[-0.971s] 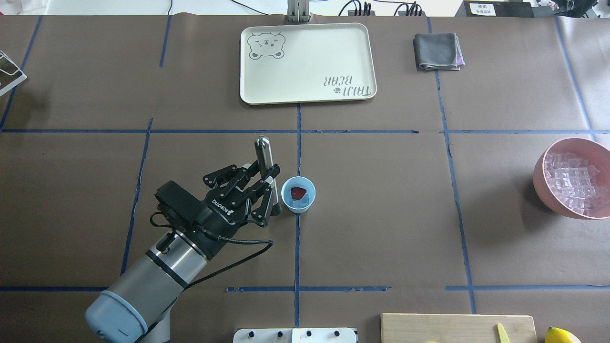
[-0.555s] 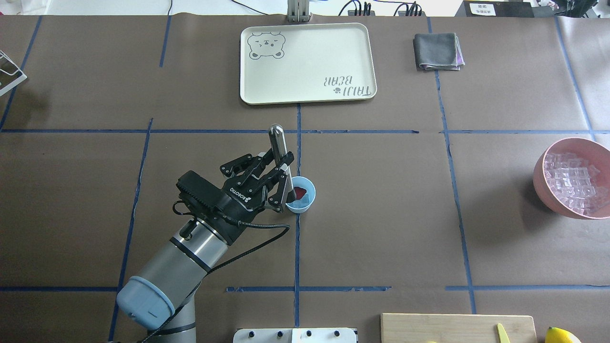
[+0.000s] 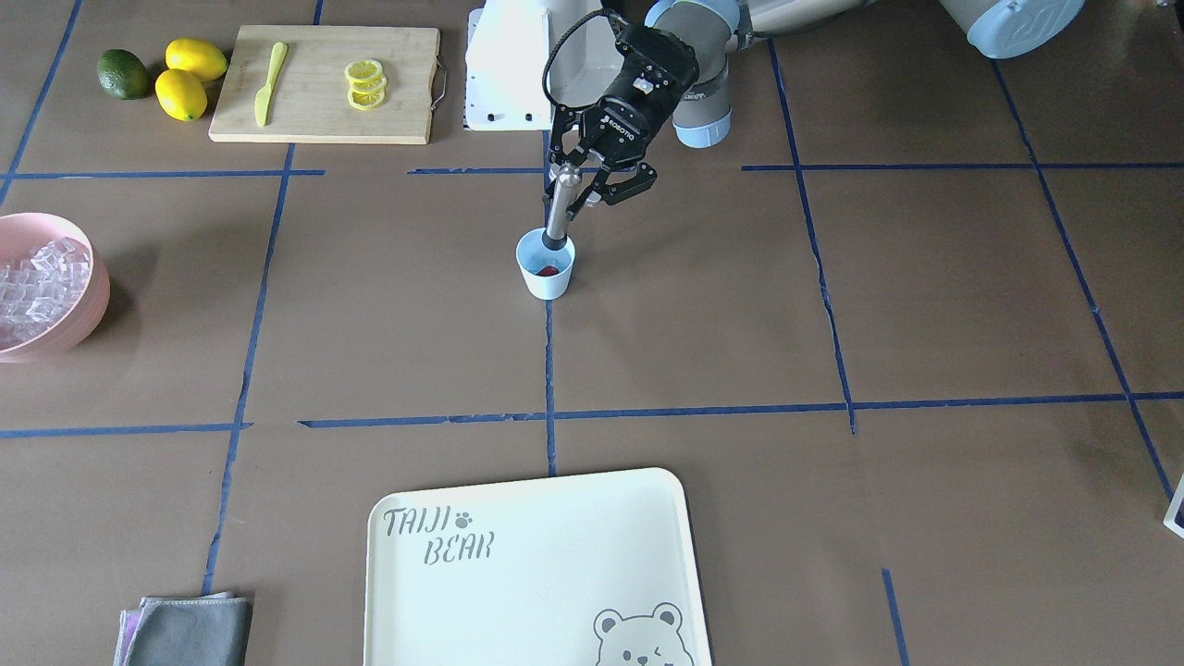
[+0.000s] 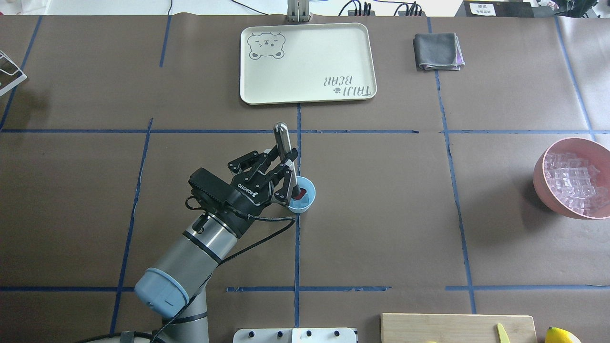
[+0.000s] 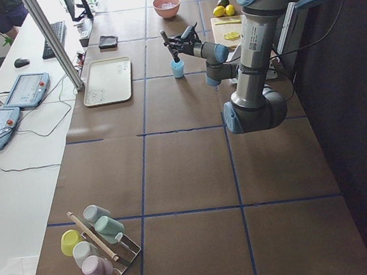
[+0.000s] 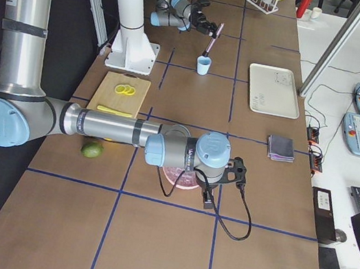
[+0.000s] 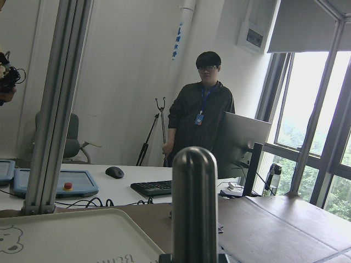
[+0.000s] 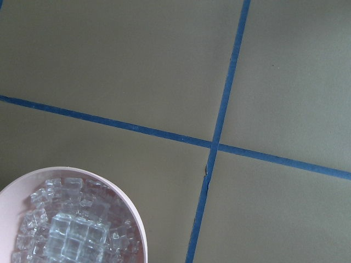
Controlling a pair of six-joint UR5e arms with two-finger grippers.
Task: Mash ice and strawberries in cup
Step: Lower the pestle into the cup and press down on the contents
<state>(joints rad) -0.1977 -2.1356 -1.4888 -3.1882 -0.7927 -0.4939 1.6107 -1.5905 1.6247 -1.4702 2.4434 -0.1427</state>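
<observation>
The light blue cup (image 4: pixel 306 202) stands near the table's middle and also shows in the front view (image 3: pixel 546 277). A red strawberry (image 3: pixel 549 271) lies inside it, partly covered. My left gripper (image 4: pixel 286 167) is shut on a steel muddler (image 4: pixel 281 138), tilted, its lower end just above the cup; the handle top shows in the left wrist view (image 7: pixel 194 203). The ice (image 4: pixel 574 181) is heaped in a pink bowl (image 4: pixel 542 166) at the right edge. My right gripper (image 6: pixel 236 174) hovers beside that bowl; it is open. The right wrist view shows the ice (image 8: pixel 71 230) below.
A cream tray (image 4: pixel 305 93) and a grey cloth (image 4: pixel 437 51) lie at the far side. A cutting board (image 3: pixel 398 83) with lemon slices and a yellow knife, lemons (image 3: pixel 196 58) and a lime sit by the robot's base. A cup rack (image 5: pixel 99 240) stands at the left end.
My left gripper has moved right and slightly away with the muddler. Its lower end went from beside the cup to just above the cup, over the strawberry.
</observation>
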